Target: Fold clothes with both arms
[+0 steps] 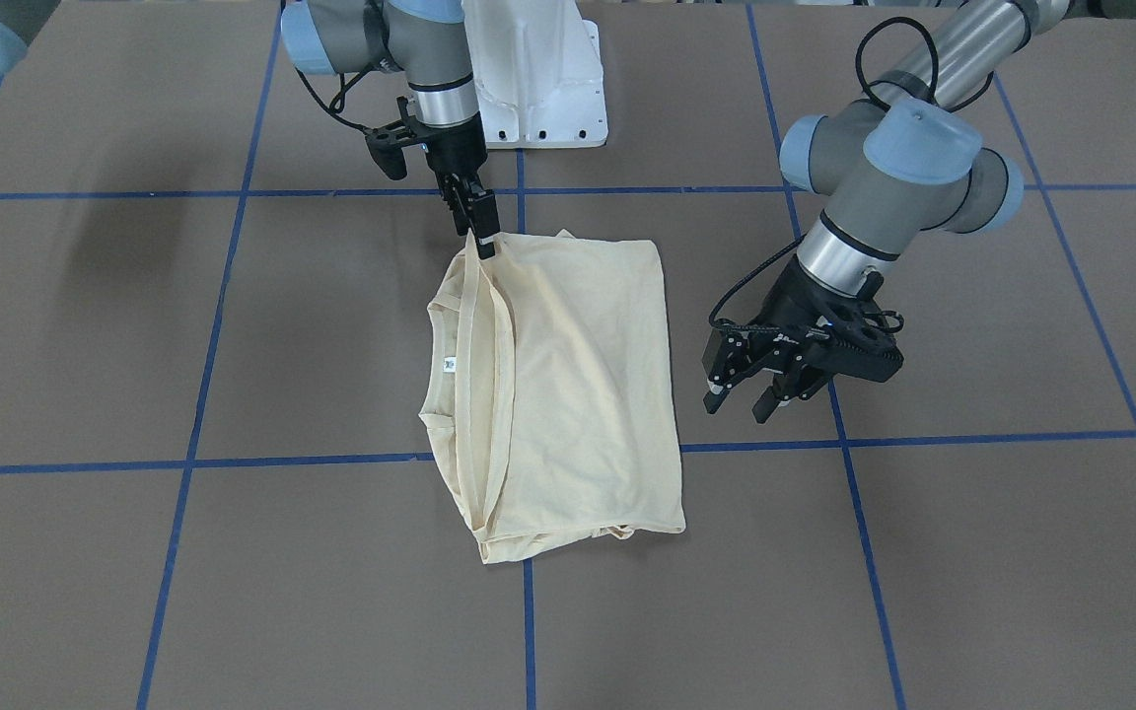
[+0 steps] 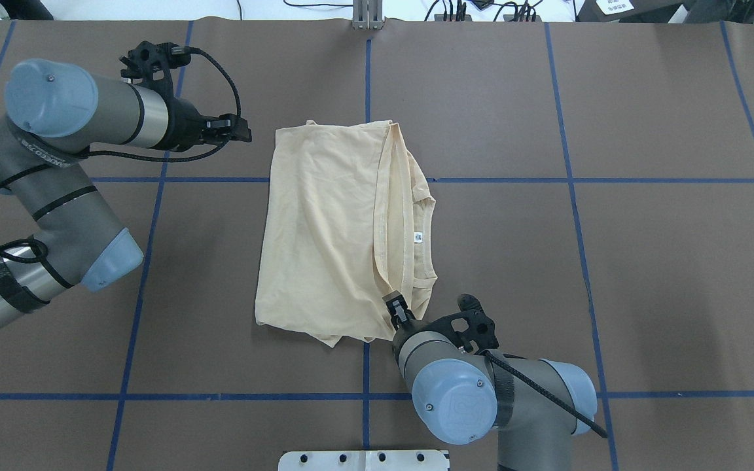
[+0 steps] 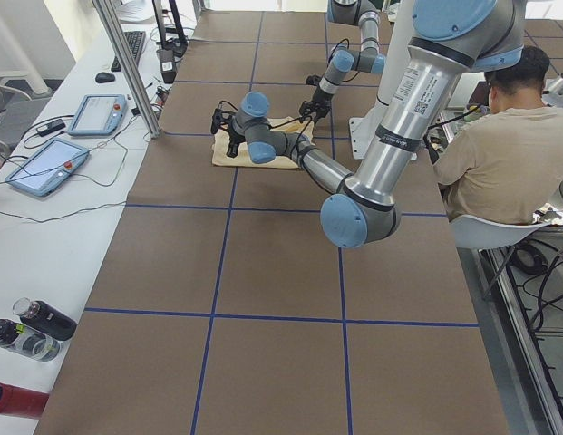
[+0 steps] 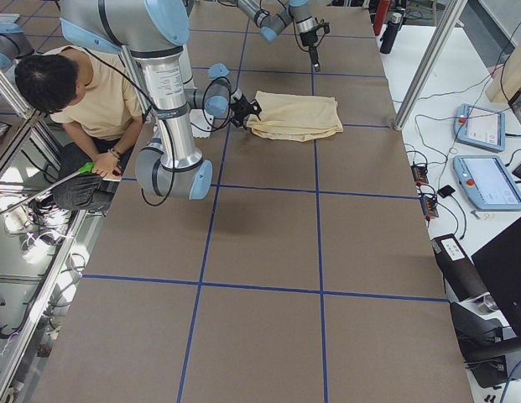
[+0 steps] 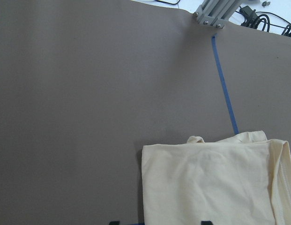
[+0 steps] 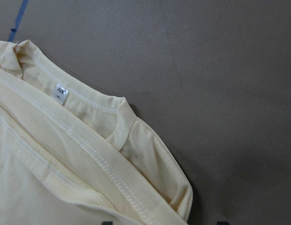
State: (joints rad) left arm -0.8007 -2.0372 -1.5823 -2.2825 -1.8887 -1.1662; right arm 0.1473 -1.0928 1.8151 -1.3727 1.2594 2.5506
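Garment: the T-shirt (image 1: pixel 578 375) lies folded into a rough rectangle in the middle of the table (image 1: pixel 923 552), across a blue tape line (image 1: pixel 282 461).
Material: thin pale cream-yellow knit, lightly creased, lying in flat layers.
Collar: the ribbed round collar (image 1: pixel 437 335) faces the robot's right side, with the small white neck tag (image 1: pixel 449 364) showing inside it.
Hem: a stitched hem band (image 1: pixel 469 394) runs across the fold next to the collar.
Surface: matte brown sheet, squared off by the tape.
Right gripper: the right gripper (image 1: pixel 482 245) points steeply down onto the shirt corner nearest the robot. Its wrist camera shows two dark tips set apart, with fabric between them and not pinched.
Left gripper: the left gripper (image 1: pixel 738 404) hangs tilted and raised, just beside the shirt's opposite long edge, touching nothing. Its fingers (image 1: pixel 763 406) are spread and empty.
Left arm: the wrist is bent, and the forearm comes in from the robot's side.
Surroundings: the white pedestal base (image 1: pixel 538 79) stands behind the shirt, and a seated person (image 3: pixel 490 145) is beside the table.
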